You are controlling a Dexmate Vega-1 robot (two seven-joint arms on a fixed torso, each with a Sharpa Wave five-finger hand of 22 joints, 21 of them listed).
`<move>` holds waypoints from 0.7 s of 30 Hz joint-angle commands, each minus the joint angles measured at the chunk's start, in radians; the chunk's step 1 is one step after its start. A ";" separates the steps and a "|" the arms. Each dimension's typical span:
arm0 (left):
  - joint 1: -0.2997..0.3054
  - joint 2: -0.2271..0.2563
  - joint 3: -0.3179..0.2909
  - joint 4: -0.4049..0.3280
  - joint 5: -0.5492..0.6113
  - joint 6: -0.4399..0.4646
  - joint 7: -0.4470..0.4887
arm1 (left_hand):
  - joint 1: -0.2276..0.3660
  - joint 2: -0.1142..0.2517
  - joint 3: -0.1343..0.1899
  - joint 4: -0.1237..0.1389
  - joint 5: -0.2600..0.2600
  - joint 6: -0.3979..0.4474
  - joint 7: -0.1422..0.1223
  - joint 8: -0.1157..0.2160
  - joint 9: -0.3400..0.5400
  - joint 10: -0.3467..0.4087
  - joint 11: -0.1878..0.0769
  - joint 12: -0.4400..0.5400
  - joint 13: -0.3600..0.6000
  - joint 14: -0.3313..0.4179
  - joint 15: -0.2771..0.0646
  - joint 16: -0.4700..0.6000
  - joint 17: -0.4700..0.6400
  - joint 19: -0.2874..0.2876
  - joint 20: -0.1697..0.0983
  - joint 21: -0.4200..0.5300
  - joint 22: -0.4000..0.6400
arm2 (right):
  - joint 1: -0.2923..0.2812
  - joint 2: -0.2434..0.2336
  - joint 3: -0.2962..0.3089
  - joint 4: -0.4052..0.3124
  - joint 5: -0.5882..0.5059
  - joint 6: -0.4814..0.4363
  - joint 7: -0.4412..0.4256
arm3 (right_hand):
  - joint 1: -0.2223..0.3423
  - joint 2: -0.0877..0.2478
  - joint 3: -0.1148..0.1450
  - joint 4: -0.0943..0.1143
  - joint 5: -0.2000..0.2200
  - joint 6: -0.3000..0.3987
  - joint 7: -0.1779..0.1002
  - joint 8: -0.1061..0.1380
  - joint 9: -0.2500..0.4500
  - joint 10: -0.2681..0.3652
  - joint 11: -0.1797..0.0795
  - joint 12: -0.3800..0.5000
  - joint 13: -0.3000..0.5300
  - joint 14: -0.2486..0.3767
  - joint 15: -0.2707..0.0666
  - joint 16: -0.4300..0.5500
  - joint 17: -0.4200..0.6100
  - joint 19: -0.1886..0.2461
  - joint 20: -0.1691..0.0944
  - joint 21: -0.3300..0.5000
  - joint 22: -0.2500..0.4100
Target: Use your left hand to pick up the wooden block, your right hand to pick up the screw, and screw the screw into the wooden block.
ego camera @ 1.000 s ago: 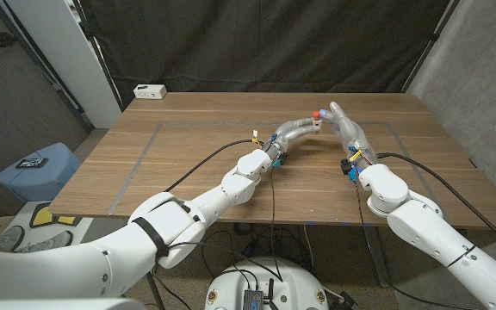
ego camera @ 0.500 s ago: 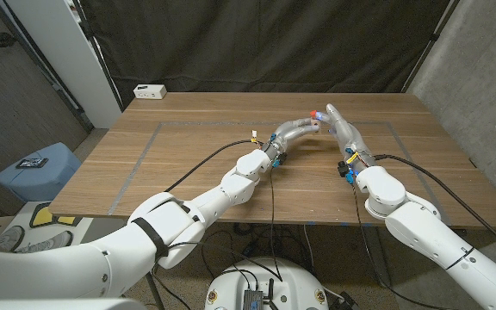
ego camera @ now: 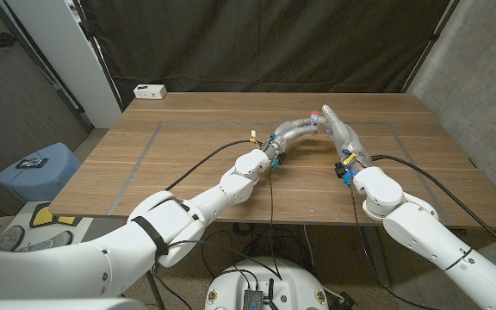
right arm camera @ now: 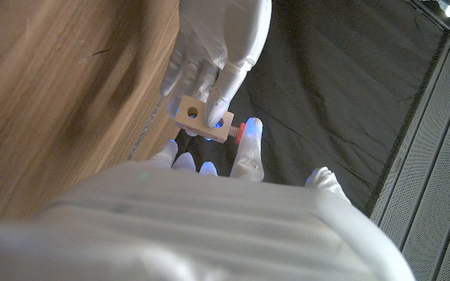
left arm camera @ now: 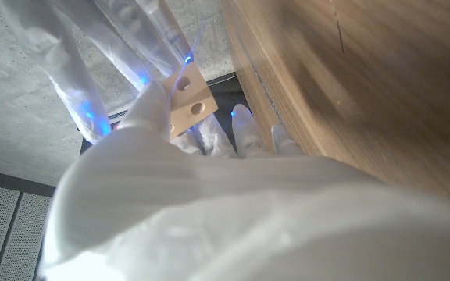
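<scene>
Above the far middle of the table my left hand holds the wooden block, a small pale piece with round holes, pinched at its fingertips. My right hand faces it from the right, fingertips almost touching the left hand's. It holds the screw, whose red head shows between the two hands. In the right wrist view the screw sits right against the block's side. How deep the shank sits in the hole is hidden.
The wooden table carries a taped rectangle outline. A white box sits at its back left corner. A blue stool with a dark object stands on the floor to the left. Cables trail from both wrists.
My right hand has shifted left towards the left hand, with the red screw head still at the block. The left arm has stayed put.
</scene>
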 commanded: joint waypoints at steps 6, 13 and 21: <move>0.000 0.002 0.000 -0.005 0.002 0.002 0.001 | 0.002 0.009 0.005 0.003 0.004 0.012 0.003 0.006 0.004 0.011 0.002 0.008 0.003 0.006 -0.033 -0.001 0.002 0.002 0.006 0.008 0.005 | -0.023 -0.005 0.022 -0.014 0.001 0.000 -0.020 | -0.004 0.008 0.008 -0.003 0.009 0.010 0.001 0.006 0.002 -0.041 -0.003 0.007 0.002 -0.144 -0.004 0.007 0.001 -0.003 0.007 0.005 0.003; 0.002 0.001 0.005 -0.011 0.006 0.007 0.005 | 0.000 0.009 0.005 0.002 0.004 0.008 0.002 0.005 0.004 0.009 0.002 0.008 0.003 0.005 -0.034 -0.002 0.002 0.002 0.006 0.008 0.005 | -0.034 -0.014 0.044 -0.016 0.004 0.002 -0.024 | -0.003 0.008 0.009 -0.004 0.009 0.009 0.001 0.003 0.002 -0.038 0.002 0.007 0.002 -0.140 0.002 0.008 0.001 0.000 0.008 0.006 0.003; 0.006 0.001 0.008 -0.021 0.008 0.012 0.010 | -0.001 0.011 0.007 0.002 0.004 0.006 -0.001 0.004 0.004 0.009 0.001 0.007 0.003 0.004 -0.035 -0.003 0.002 0.002 0.005 0.008 0.005 | -0.034 -0.022 0.062 -0.007 0.006 0.010 -0.015 | -0.002 0.008 0.010 -0.006 0.009 -0.009 -0.005 -0.007 0.002 -0.035 0.007 0.006 0.002 -0.137 0.006 0.008 0.001 0.002 0.010 0.006 0.003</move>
